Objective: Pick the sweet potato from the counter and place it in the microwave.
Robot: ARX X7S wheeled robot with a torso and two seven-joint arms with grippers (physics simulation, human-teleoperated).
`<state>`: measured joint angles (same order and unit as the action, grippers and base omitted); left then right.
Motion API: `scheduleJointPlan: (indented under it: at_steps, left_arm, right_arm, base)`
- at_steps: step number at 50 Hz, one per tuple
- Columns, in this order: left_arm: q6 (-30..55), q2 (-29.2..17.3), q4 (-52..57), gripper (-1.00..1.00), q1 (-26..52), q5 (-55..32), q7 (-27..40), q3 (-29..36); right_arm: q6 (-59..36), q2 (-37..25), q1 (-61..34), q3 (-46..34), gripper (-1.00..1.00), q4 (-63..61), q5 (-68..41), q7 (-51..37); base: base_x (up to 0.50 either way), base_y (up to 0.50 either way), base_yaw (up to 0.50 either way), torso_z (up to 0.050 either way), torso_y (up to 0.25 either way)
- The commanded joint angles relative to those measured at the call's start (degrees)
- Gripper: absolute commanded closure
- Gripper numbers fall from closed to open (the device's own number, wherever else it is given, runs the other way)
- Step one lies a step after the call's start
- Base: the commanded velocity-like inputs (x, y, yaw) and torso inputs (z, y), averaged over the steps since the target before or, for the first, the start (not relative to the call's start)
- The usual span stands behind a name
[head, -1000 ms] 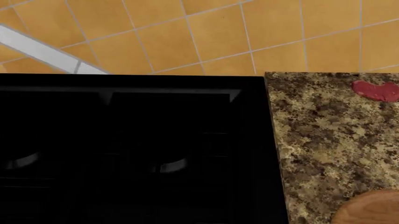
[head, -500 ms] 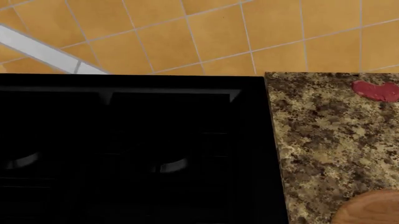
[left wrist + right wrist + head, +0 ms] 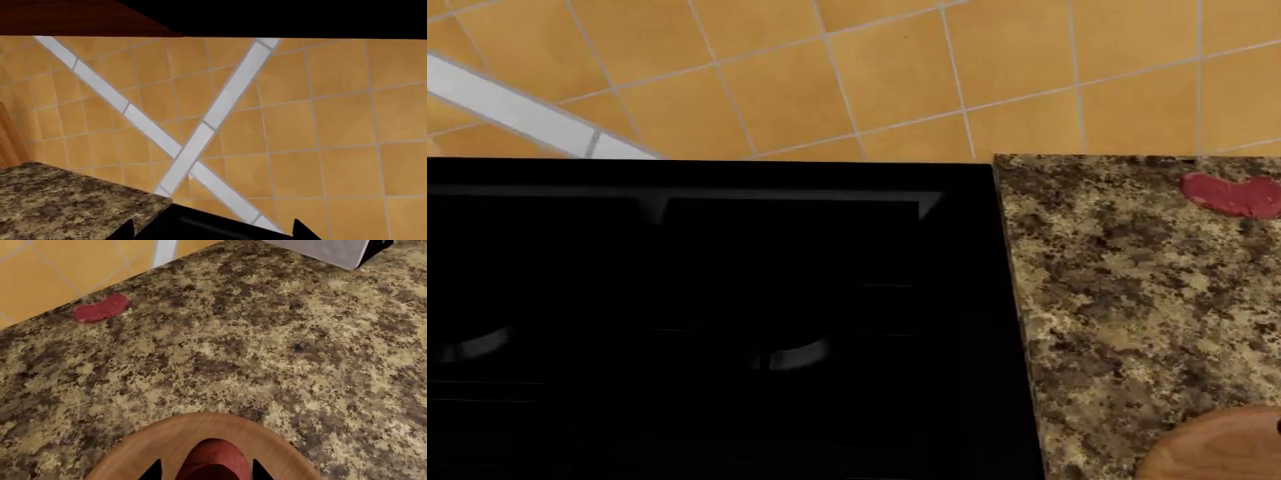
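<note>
The sweet potato (image 3: 212,452), dark red, lies on a round wooden board (image 3: 167,440) on the speckled granite counter (image 3: 267,355). It shows only in the right wrist view. My right gripper (image 3: 205,472) is open, its two dark fingertips (image 3: 155,471) standing either side of the sweet potato, close above the board. In the head view only the board's edge (image 3: 1214,445) shows at the bottom right, on the counter (image 3: 1134,300). My left gripper (image 3: 213,233) is open and empty, over the black stovetop edge (image 3: 200,225). The microwave is not clearly in view.
A flat pink-red blob (image 3: 100,308) lies on the counter near the tiled wall, also in the head view (image 3: 1232,194). The black stovetop (image 3: 694,320) fills the head view's left. A pale grey appliance corner (image 3: 327,250) stands at the counter's far side.
A small dark speck has appeared at the head view's right edge over the wooden board. Nothing else has visibly moved.
</note>
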<state>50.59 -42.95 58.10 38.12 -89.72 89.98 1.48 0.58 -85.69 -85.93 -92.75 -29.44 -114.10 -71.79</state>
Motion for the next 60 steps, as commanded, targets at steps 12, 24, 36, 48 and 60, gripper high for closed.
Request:
scheduleJointPlan:
  at_steps: [12, 24, 36, 48, 60]
  left_arm:
    - [3.3, 2.3, 0.4, -1.0, -1.3, -0.1, 0.0, -2.2]
    - [5.0, 3.4, 0.2, -1.0, -1.6, 0.0, 0.0, -3.2]
    - [6.0, 4.2, -0.1, -1.0, -1.2, 0.0, 0.0, -3.4]
    - [6.1, 4.4, 0.0, -1.0, -1.1, 0.0, 0.0, -3.4]
    - [6.0, 4.2, 0.3, -1.0, -1.7, -0.3, 0.0, -4.3]
  right_arm:
    - [-2.6, 7.0, -1.3, 0.7, 1.0, 0.4, 11.5, -0.9]
    - [3.1, 8.7, 3.0, -0.7, 1.0, 0.9, 12.7, 7.8]
    - [8.1, 6.4, 4.6, -0.3, 1.0, -3.2, 17.9, 11.9]
    - [12.3, 5.4, 6.4, -0.5, 1.0, -4.4, 23.2, 12.5]
    - [12.8, 4.3, 6.7, -0.4, 1.0, -6.9, 28.5, 11.5]
  base:
    - [0.0, 0.0, 0.0, 0.0, 0.0]
    - [0.0, 0.0, 0.0, 0.0, 0.0]
    - [0.0, 0.0, 0.0, 0.0, 0.0]
    - [0.0, 0.0, 0.0, 0.0, 0.0]
    - [0.0, 0.2, 0.0, 0.0, 0.0]
